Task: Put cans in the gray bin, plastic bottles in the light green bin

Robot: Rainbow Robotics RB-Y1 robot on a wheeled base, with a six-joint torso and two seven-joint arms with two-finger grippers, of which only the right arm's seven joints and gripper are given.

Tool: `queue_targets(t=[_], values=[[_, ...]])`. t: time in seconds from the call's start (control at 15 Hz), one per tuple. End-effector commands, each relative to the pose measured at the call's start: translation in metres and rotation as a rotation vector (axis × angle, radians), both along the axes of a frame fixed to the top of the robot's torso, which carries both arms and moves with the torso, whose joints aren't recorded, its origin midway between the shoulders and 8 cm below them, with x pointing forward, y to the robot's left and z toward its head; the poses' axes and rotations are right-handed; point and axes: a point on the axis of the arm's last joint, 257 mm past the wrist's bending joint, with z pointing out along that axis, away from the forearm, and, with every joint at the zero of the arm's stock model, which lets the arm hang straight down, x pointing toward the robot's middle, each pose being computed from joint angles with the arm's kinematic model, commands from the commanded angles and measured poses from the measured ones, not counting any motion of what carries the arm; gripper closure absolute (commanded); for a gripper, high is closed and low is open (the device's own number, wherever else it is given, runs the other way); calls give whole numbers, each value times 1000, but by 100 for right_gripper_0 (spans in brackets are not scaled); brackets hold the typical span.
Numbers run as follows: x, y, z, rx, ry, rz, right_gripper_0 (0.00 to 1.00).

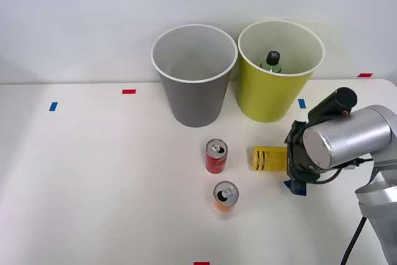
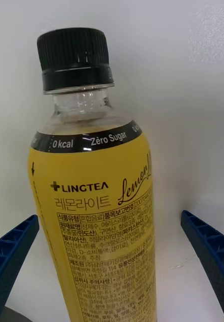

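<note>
Jaws: your right gripper (image 2: pixel 112 271) stands wide open, blue fingers (image 2: pixel 11 256) either side of the bottle, apart from it.
Yellow-label bottle (image 1: pixel 268 158): lying on the table (image 1: pixel 93 184), partly hidden by your wrist.
Cans: red can (image 1: pixel 216 156) and orange can (image 1: pixel 224 197) upright, near the bottle.
Bins: gray bin (image 1: pixel 195 97) beside light green bin (image 1: pixel 273 100), a black-capped bottle (image 1: pixel 272 62) inside the green.

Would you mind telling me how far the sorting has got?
Done: one black-capped bottle is inside the light green bin. In hand: the open right pincer straddles the yellow-label bottle lying on the table, not yet gripping. Left: the red can and orange can for the gray bin.
</note>
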Motion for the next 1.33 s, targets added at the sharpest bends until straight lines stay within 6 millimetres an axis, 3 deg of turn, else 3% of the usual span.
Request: queue_targets(t=[0.07,0.27,0.33,0.4,0.47,0.53,1.0,1.33], values=[[0,0,-1,-7,-1,5,2],[0,-1,-2,-17,-1,13,2],[0,0,-2,-20,-2,18,17],[0,-1,-2,-28,-2,25,45],[0,-3,-2,-40,-4,30,81],[0,-6,-3,-48,-4,29,100],[-7,-14,-12,-189,12,204,100],[-21,-21,11,-343,-72,402,100]])
